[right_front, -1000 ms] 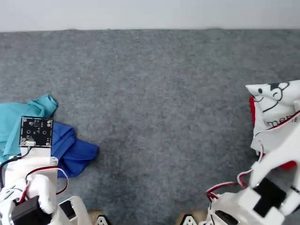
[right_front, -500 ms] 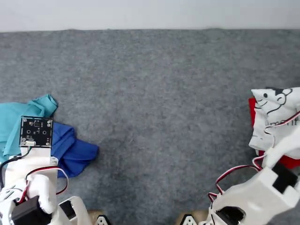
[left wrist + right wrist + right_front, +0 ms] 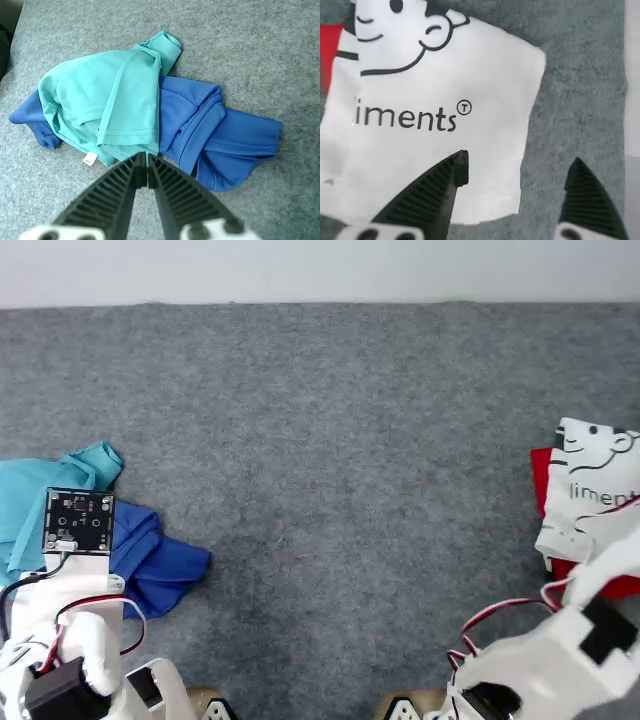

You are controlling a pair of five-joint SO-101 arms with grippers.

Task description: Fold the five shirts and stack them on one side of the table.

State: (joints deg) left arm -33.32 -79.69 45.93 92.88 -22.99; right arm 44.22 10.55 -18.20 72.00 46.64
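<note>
A white shirt (image 3: 445, 115) with a cartoon print lies folded at the table's right edge, on top of a red shirt (image 3: 544, 472). My right gripper (image 3: 517, 170) hangs open over the white shirt's (image 3: 598, 490) edge, one finger above the cloth and the other above bare table. At the left edge a crumpled teal shirt (image 3: 110, 100) lies over a crumpled blue shirt (image 3: 220, 142). My left gripper (image 3: 146, 159) is shut and empty, poised just short of the teal shirt's hem. The left arm's wrist board (image 3: 78, 522) covers where the teal shirt (image 3: 40, 485) and blue shirt (image 3: 165, 562) meet.
Grey felt table (image 3: 340, 440) stretches open between the two piles. A pale wall (image 3: 320, 270) runs behind the far edge. The right arm's white body (image 3: 555, 660) and its red and white wires (image 3: 500, 615) sit at the near right corner.
The white shirt has moved right and settled lower over the red one. The right arm swung right with it. The left arm has kept still.
</note>
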